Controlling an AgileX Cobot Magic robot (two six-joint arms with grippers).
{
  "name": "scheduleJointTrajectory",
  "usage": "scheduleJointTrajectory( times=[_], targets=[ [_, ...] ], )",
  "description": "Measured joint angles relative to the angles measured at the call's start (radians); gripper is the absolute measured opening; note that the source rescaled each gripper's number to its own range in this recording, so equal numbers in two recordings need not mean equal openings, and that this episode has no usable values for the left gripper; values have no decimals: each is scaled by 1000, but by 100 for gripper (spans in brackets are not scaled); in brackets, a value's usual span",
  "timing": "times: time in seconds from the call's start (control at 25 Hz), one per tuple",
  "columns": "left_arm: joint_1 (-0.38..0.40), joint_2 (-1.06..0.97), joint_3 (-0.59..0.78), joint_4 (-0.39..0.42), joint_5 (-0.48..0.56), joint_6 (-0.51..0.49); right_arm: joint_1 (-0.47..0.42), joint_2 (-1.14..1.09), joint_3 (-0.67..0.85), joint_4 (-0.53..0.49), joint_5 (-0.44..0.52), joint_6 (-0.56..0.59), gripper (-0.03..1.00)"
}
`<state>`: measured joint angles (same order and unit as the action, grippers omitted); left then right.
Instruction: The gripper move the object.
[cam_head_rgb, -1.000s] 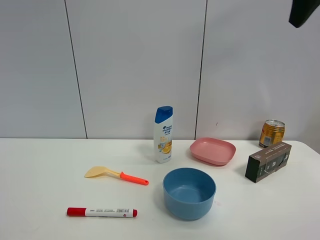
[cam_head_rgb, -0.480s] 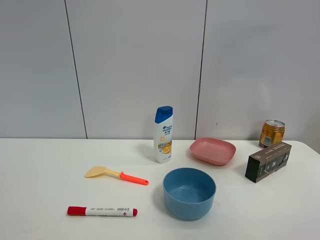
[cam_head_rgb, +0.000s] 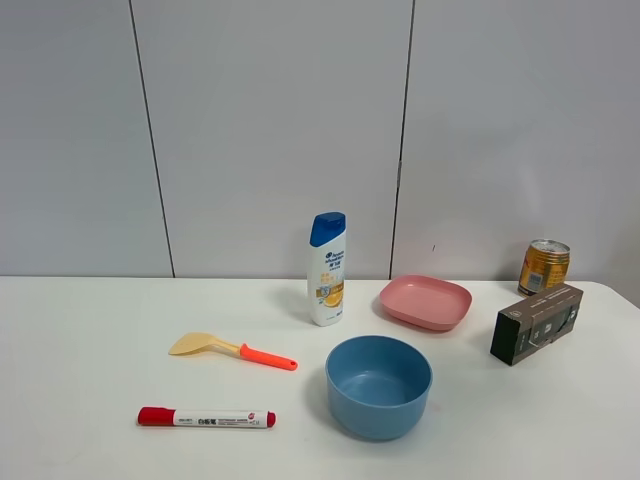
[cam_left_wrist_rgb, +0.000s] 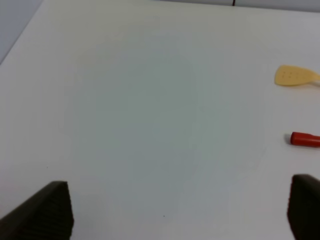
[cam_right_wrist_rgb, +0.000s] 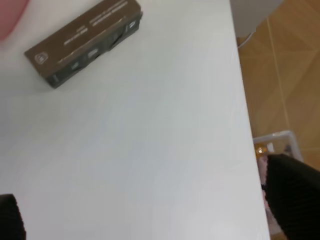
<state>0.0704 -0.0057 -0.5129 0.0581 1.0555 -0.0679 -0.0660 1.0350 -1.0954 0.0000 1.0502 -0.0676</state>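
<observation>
The marker (cam_head_rgb: 206, 418) lies flat on the white table (cam_head_rgb: 80, 340) near its front edge on the left side, red cap to the left and red tail to the right, just in front of the spatula (cam_head_rgb: 232, 349) and well to the left of the blue bowl (cam_head_rgb: 378, 386); nothing touches it. It looks light, stiff and smooth, and being round it would likely roll if nudged from the side, so a pinch across the white barrel at its middle, with the jaws set square to its length, seems the safest hold, since a grip near either red end could tip it. The high view shows the whole layout, with the shampoo bottle (cam_head_rgb: 327, 269), pink plate (cam_head_rgb: 425, 302), gold can (cam_head_rgb: 544, 266) and dark box (cam_head_rgb: 536, 323) further back and to the right, but neither arm appears in it. The left wrist view shows what the high view lacks: the left gripper (cam_left_wrist_rgb: 180, 210) with its 2 dark fingers (cam_left_wrist_rgb: 45, 212) spread wide apart over bare table, holding nothing, and only the red cap end of the marker and the blade of the spatula at the side of its picture. The right wrist view shows the right gripper (cam_right_wrist_rgb: 150, 212) likewise spread and empty, over the right end of the table close to the dark box and the table's edge, with wooden floor (cam_right_wrist_rgb: 285, 65) beyond, far from the marker
</observation>
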Motion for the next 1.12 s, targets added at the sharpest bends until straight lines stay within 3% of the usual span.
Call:
scheduleJointTrajectory(
  times=[0.16,0.44,0.72,1.12],
  targets=[
    [0,0,0,0,0,0,0,-235,206,18,-77,0,100],
    [0,0,0,0,0,0,0,-591,446,17,-76,-37,100],
    [0,0,0,0,0,0,0,-806,535,29,2,-69,100],
    [0,0,0,0,0,0,7,-929,589,77,20,-86,100]
  ],
)
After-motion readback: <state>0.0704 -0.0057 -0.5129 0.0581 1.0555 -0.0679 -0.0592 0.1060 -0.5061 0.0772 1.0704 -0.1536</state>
